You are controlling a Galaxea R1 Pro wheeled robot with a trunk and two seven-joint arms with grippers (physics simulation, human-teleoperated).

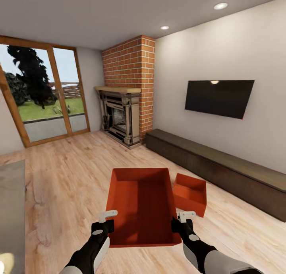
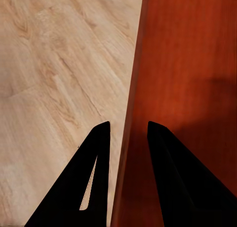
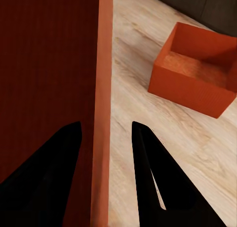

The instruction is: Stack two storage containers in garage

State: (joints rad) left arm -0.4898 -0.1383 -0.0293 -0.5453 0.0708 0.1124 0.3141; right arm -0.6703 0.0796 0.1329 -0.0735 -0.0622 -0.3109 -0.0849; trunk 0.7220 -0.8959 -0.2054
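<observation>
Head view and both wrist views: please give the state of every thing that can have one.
near container: open-topped, empty, each side wall between one gripper's fingers
far container: on the wood floor, upright, untouched
left gripper: straddles the near container's left wall
right gripper: straddles its right wall
TV: screen dark

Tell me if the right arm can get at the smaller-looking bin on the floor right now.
Probably not: the right gripper straddles the near bin's wall, seemingly holding it. The other bin sits unobstructed just beyond.
</observation>
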